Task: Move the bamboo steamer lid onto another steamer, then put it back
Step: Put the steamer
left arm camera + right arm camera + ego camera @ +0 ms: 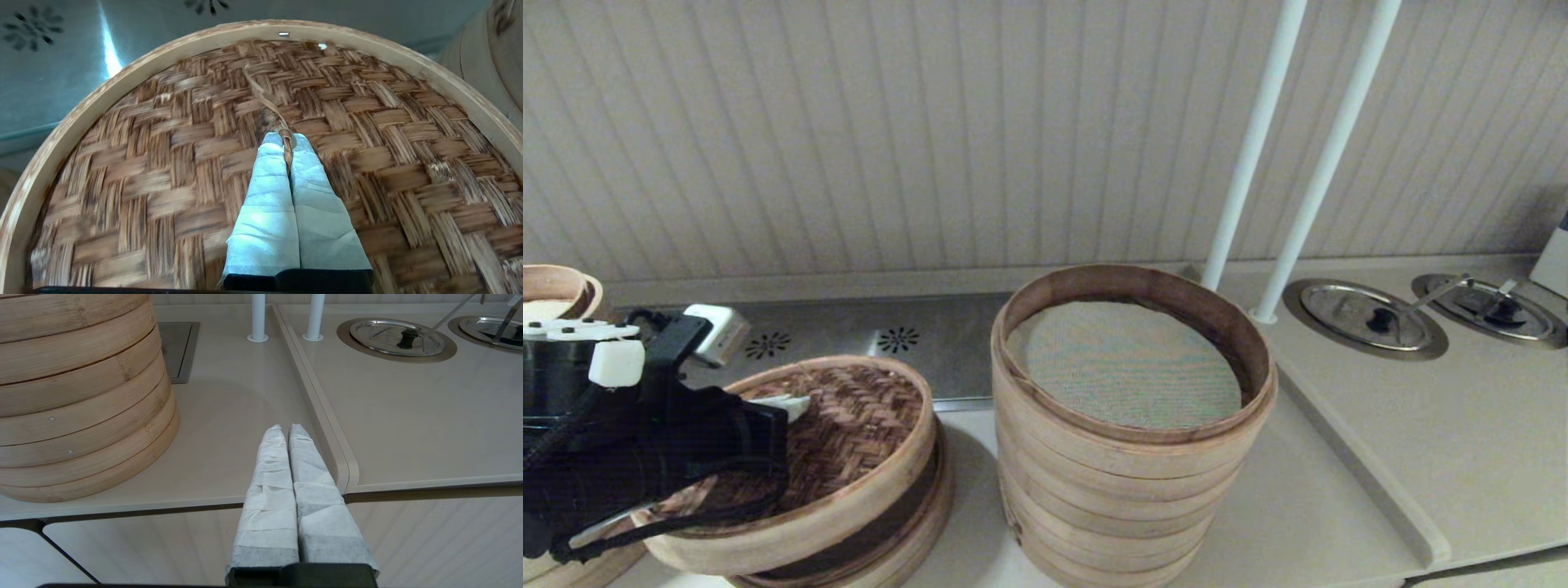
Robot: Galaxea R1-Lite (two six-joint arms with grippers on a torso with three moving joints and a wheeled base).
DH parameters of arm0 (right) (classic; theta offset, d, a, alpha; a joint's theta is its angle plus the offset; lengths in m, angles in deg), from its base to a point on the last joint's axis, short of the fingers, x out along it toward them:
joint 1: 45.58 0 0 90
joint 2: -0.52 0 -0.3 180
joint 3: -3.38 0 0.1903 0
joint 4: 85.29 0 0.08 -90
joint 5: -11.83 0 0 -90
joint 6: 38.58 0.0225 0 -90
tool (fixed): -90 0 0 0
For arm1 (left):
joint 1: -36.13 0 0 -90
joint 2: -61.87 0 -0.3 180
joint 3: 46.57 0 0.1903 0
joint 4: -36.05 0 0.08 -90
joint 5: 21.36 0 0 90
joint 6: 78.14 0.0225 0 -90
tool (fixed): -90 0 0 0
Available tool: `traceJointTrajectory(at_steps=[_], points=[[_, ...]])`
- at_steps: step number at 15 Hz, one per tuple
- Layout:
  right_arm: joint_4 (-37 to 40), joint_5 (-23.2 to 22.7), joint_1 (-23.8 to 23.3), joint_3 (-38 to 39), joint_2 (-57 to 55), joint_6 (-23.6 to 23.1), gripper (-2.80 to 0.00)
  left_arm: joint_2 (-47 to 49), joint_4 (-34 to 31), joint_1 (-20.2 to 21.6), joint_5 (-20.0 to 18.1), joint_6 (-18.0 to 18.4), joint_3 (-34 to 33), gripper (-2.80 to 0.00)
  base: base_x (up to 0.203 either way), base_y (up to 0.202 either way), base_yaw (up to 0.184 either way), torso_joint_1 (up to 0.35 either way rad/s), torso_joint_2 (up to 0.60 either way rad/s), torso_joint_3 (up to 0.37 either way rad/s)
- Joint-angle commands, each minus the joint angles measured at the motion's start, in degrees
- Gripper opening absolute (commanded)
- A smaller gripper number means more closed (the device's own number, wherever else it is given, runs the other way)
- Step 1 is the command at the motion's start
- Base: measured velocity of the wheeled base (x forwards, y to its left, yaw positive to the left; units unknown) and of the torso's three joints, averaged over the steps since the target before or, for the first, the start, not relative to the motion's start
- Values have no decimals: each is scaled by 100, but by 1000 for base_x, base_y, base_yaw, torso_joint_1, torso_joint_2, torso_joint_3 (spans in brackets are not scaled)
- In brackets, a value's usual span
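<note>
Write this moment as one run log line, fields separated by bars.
left hand: shut on lid handle | bamboo steamer lid: tilted, lifted | tall steamer: uncovered | right hand: shut, idle at counter edge

Head view: high, looking forward and down across the surface (1339, 506) toward the back wall. Left wrist view: close behind its pincer (287, 141), filling with the bamboo steamer lid (163, 171). Right wrist view: low, at the surface edge, sharing the tall steamer stack (77, 396) and two inset steel lids (396, 335) with the head view.
</note>
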Motion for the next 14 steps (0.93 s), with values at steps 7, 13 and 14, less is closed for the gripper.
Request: traceJointTrajectory(at_steps=[7,13,14], points=[[0,2,2,18,1,1,-280,354,341,-2,-220,-80,-79,-280,0,0,0,0,0,0],[0,2,2,18,1,1,-280,517,371,-12,-220,-68,-24,-280,0,0,0,0,0,0],[0,2,-2,18,1,1,-280,520,371,-12,-220,-72,-15,-280,0,0,0,0,0,0]])
